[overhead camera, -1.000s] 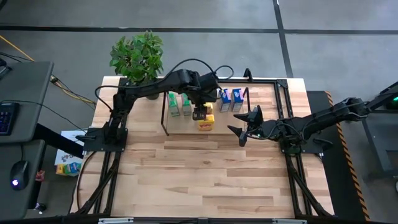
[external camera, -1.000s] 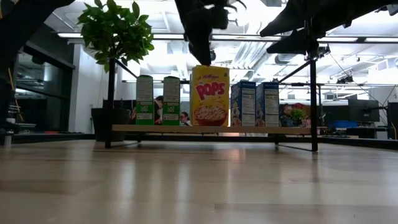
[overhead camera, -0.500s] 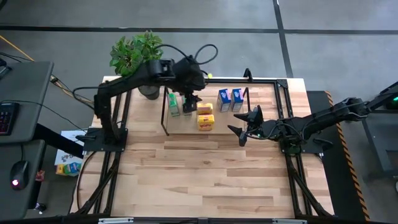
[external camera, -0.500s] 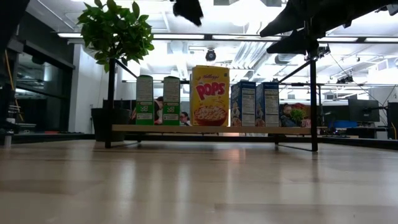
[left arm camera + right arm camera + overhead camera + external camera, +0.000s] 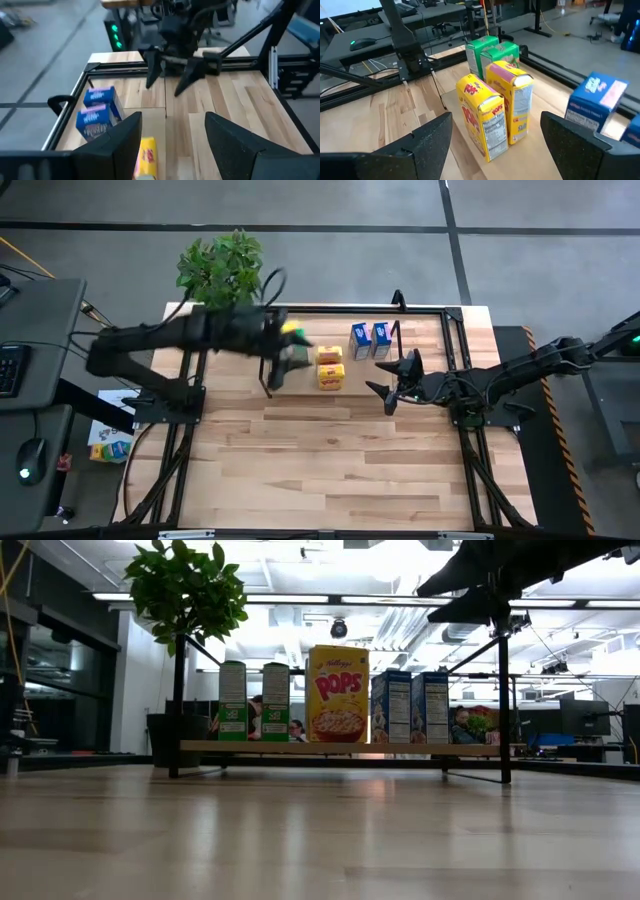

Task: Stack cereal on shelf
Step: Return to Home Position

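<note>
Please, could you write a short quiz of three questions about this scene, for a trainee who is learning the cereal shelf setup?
1. True or false: the right end effector holds a blue box.
2. Which boxes stand in the middle of the shelf? A green, B yellow, C blue.
3. Fill in: the left end effector is ___ and holds nothing.
Key: 1 false, it is open and empty. 2 B, the yellow boxes. 3 open.

Grey floor [image 5: 400, 210] around a pale wood table [image 5: 330, 460], 1 leafy potted plant [image 5: 220, 268] (at its corner), bright ceiling strip lights [image 5: 270, 597]
</note>
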